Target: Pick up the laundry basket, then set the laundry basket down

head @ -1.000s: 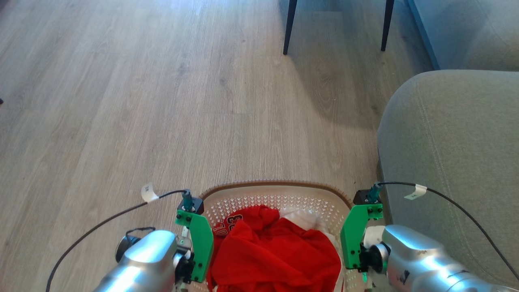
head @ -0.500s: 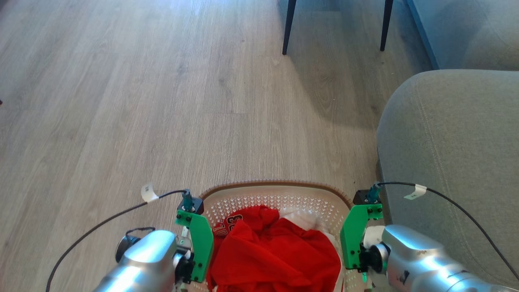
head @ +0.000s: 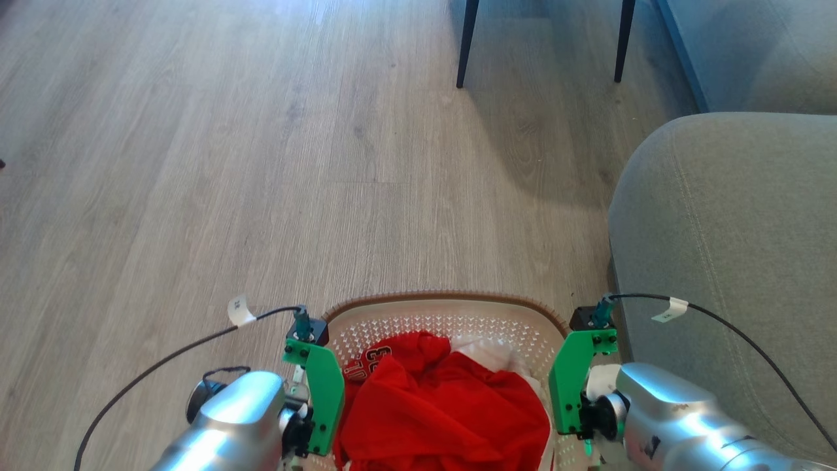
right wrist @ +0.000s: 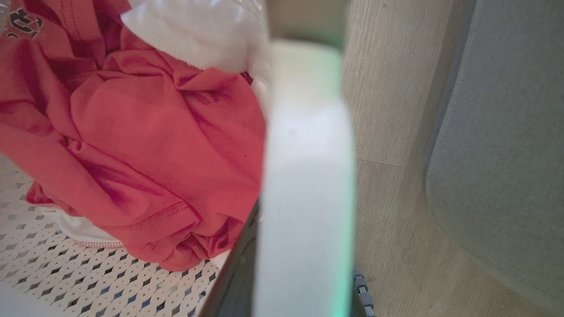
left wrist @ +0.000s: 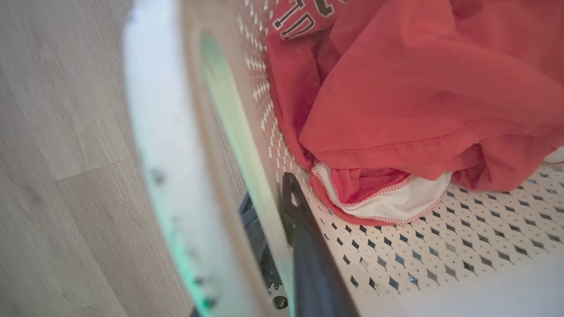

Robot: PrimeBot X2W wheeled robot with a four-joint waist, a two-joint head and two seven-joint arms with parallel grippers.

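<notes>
The laundry basket (head: 444, 296) sits at the bottom middle of the head view: white perforated walls, a brown woven-look rim, and red clothes (head: 444, 409) over a white garment inside. My left gripper (left wrist: 269, 196) is shut on the basket's left wall, one dark finger (left wrist: 308, 255) inside and the other outside. My right gripper (right wrist: 308, 246) is shut on the blurred white right handle (right wrist: 308, 167), with a dark finger (right wrist: 240, 273) inside the basket. In the head view, green wrist brackets (head: 324, 392) (head: 569, 386) flank the basket. I cannot tell whether the basket rests on the floor.
A grey sofa arm (head: 726, 261) bulges in just right of my right arm. Two dark chair legs (head: 465, 46) (head: 623, 39) stand far ahead beside a blue-grey piece of furniture (head: 752, 46). Open wooden floor (head: 196, 163) stretches ahead and to the left.
</notes>
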